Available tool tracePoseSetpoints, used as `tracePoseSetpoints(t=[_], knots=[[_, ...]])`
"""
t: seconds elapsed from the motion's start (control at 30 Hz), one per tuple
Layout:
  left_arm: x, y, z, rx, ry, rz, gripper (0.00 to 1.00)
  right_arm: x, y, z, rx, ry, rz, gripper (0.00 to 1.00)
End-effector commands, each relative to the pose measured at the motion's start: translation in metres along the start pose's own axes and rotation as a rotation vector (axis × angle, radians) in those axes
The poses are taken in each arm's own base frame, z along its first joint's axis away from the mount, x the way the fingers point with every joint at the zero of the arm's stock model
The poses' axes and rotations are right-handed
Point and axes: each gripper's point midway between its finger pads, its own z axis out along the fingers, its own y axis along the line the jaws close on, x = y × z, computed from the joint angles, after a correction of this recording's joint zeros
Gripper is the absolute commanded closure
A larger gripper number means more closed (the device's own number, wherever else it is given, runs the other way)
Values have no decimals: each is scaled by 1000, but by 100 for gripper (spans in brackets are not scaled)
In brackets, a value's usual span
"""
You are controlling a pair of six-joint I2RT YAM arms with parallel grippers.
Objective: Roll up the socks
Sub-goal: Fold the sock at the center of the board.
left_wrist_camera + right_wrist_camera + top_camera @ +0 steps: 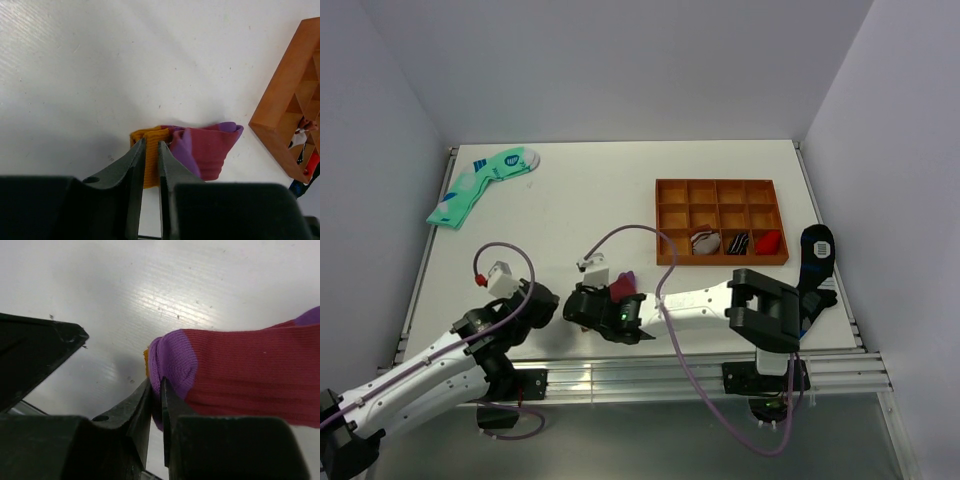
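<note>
The maroon-red socks (622,284) lie bunched near the table's front edge, mostly hidden by both grippers in the top view. In the left wrist view the socks (212,147) show an orange-mustard cuff (150,157) and purple heel. My left gripper (151,145) is near the cuff, not holding it; in the top view it (554,299) sits just left of the socks. My right gripper (157,386) is shut on the purple heel (172,360) of the socks (250,370); in the top view it (605,297) is right against the socks.
A wooden compartment tray (720,185) stands right of centre and holds rolled socks in its front row; its corner shows in the left wrist view (280,115). Mint-green socks (480,185) lie at the far left. A black sock with blue patches (817,250) lies right of the tray.
</note>
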Motion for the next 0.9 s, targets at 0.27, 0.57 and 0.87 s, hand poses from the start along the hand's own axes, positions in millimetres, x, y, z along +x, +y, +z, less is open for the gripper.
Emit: tracePoseSetpoints(t=[0.27,0.57,0.87], knots=[[35,-20,19,93,109,36,82,-69,-44,-64,76,-219,183,84],[59,-41,32,163,181,77,85,-67,-85,-84,131,-281,264,85],[66,-15,41,88,192,60,89,-58,-51,-61,51,-242,222,86]])
